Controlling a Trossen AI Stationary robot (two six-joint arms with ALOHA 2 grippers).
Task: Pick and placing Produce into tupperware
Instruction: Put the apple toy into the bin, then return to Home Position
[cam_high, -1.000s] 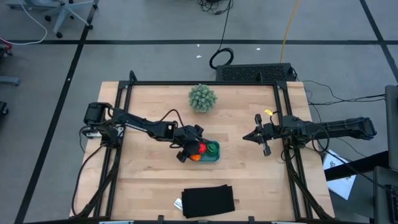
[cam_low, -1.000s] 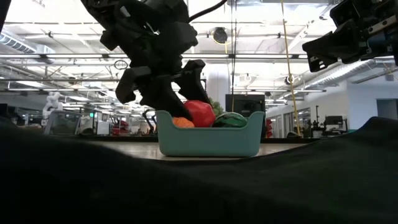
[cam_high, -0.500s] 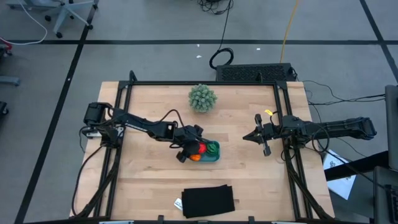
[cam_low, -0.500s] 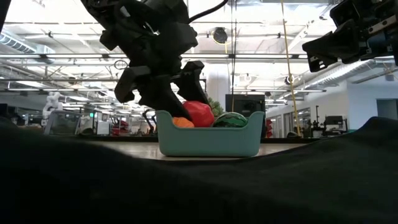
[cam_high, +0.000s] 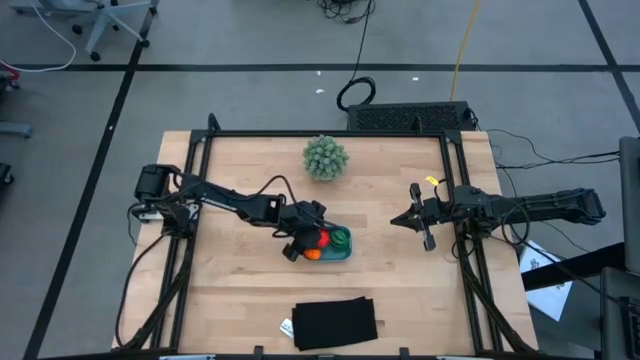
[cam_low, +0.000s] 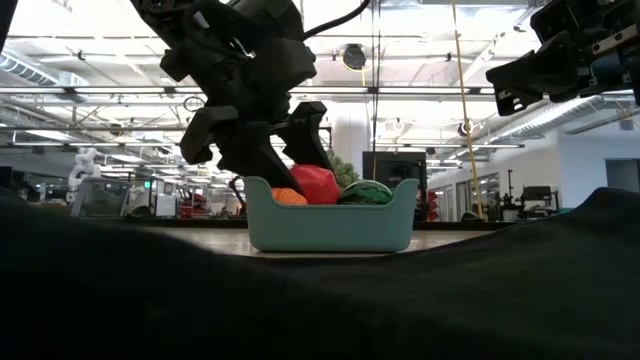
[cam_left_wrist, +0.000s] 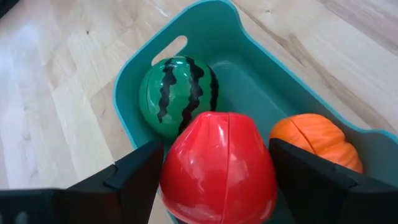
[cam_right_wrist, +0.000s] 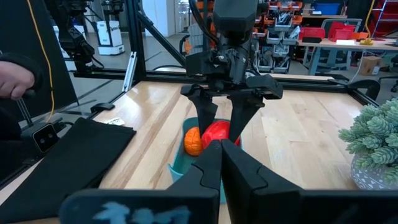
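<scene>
The teal tub (cam_high: 349, 246) sits mid-table. In it lie the striped green piece (cam_left_wrist: 177, 93) and the orange ball (cam_left_wrist: 314, 140). My left gripper (cam_left_wrist: 214, 149) reaches down into the tub's left part and is part open around the red lumpy piece (cam_left_wrist: 217, 168), which stands higher than the other two in the low view (cam_low: 318, 185). My right gripper (cam_high: 412, 220) hovers above the table's right side, shut and touching nothing. My left gripper straddles the red piece, one finger (cam_left_wrist: 134, 177) on each side. The fingers slant down from the table's left. The piece sits inside the tub, its top above the rim (cam_low: 330, 190); what its underside rests on is hidden.
A pale green spiky ball (cam_high: 326, 158) stands near the far edge. A black flat rectangle (cam_high: 335, 322) lies at the near edge and fills the low view's foreground. A person's hand (cam_right_wrist: 12, 81) shows beyond the table. Bare wood lies to the tub's right and left.
My left gripper, still part open around the red piece, has moved slightly toward the table's left, and the tub with the other two pieces has slid a little that way with it.
</scene>
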